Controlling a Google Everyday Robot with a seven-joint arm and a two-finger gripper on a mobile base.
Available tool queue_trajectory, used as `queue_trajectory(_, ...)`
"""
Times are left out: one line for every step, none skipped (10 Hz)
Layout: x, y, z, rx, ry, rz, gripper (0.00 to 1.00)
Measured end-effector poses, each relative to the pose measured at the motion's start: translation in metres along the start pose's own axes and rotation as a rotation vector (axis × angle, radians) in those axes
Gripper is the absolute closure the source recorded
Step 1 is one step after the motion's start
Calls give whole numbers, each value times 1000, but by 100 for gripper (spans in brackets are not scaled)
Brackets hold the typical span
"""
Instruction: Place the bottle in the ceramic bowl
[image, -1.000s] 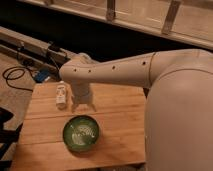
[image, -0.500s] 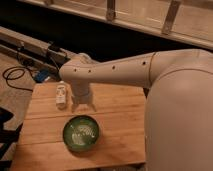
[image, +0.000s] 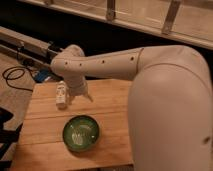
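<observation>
Pincer, left of centre beneath the bent wrist of the pale arm, hangs released over the wooden tabletop. The bottle rests on the tabletop at frame left, just beside the pincer and apparently not grasped. The ceramic bowl sits lower centre-left, apart from the bottle.

Low at far left of the wooden table: gripper, jaws apart, just right of the bottle (standing upright); nearer, the ceramic bowl.
</observation>
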Motion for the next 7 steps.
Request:
queue_trajectory(-13, 13, 0, 5, -3, -27, 35)
queue_trajectory(-33, 35, 0, 20, -5, -71, 35)
queue_trajectory(-50, 53, 0, 34, -13, -105, 35)
queue_trajectory(-59, 67, 0, 40, -16, -126, 35)
queue_trajectory(-64, 74, 0, 45, -20, -137, 35)
queue_trajectory(-66, 75, -1, 47, -22, -139, 35)
queue_trajectory(-67, 72, 0, 48, -23, -136, 35)
